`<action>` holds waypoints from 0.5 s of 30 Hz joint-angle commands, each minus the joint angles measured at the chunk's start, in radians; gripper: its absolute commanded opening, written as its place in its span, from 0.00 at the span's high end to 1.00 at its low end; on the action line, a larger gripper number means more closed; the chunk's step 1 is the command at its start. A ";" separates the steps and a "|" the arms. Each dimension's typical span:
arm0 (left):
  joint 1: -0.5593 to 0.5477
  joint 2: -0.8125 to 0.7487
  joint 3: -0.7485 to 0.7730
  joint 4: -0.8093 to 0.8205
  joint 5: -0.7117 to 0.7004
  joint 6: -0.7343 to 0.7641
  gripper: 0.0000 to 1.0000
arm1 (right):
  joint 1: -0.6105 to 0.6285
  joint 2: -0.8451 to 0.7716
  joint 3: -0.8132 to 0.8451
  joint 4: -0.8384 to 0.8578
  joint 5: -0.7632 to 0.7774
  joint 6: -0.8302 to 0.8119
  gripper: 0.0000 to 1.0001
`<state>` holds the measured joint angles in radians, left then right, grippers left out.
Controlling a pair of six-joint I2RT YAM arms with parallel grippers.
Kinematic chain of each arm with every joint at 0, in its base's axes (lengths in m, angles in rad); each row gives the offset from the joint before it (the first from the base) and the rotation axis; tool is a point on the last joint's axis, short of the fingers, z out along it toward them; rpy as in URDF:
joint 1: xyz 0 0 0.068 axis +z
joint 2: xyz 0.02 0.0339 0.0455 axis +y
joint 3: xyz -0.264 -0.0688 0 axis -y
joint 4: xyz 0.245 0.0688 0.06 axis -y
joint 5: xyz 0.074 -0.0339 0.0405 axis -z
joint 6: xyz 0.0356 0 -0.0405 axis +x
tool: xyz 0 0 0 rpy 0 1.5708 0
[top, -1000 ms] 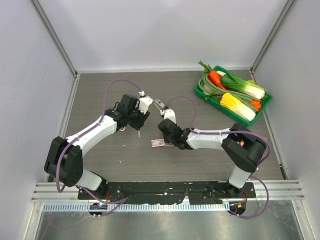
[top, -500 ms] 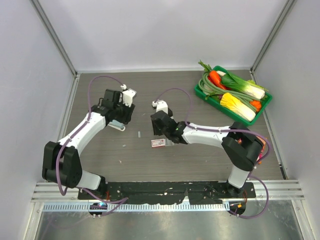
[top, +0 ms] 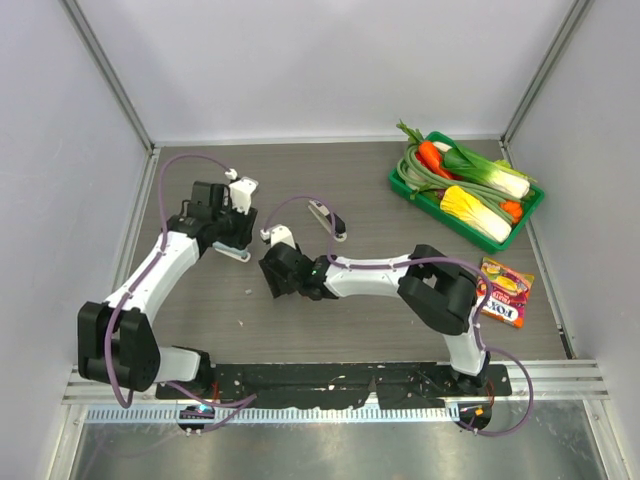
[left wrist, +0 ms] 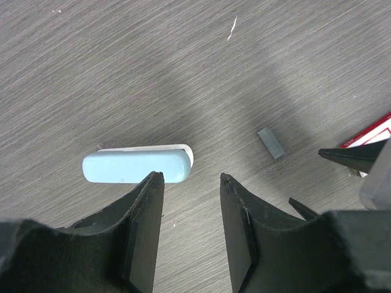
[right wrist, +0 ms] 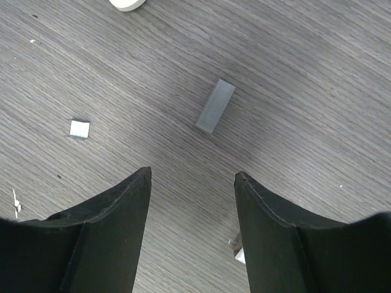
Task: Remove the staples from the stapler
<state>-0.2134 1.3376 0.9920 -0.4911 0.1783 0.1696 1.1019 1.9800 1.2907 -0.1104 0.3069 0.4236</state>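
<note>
The pale blue stapler (left wrist: 134,166) lies flat on the table, just beyond my left gripper's left finger (left wrist: 143,232). My left gripper (left wrist: 190,177) is open above it, with only bare table between its jaws. The staples (left wrist: 270,142), a short grey strip, lie loose to the stapler's right. In the right wrist view the staples (right wrist: 215,106) sit a little ahead of my right gripper (right wrist: 193,174), which is open and holds nothing. From above, the stapler (top: 237,253) lies under the left gripper (top: 232,238), and the right gripper (top: 272,278) hides the staples.
A red-and-white box (left wrist: 372,131) lies at the right edge of the left wrist view. A green tray (top: 532,205) of vegetables stands at the back right. A snack packet (top: 505,292) lies on the right. A small white scrap (right wrist: 79,128) lies near the staples.
My right gripper has swung left, away from the small box, to over the staples, and has opened wide. My left arm has drawn back to the left, above the stapler.
</note>
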 commanded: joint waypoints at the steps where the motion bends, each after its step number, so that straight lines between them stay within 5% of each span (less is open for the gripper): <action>1: 0.009 -0.043 -0.015 -0.004 0.018 0.019 0.54 | -0.008 0.019 0.077 -0.008 0.011 -0.005 0.37; 10: 0.023 -0.080 -0.039 -0.015 0.010 0.039 0.54 | -0.007 0.103 0.140 -0.008 0.044 -0.037 0.38; 15: 0.034 -0.092 -0.049 -0.020 0.009 0.048 0.54 | -0.008 0.141 0.165 -0.011 0.063 -0.048 0.46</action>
<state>-0.1940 1.2819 0.9527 -0.5011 0.1799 0.1955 1.0958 2.0983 1.4090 -0.1287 0.3401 0.3943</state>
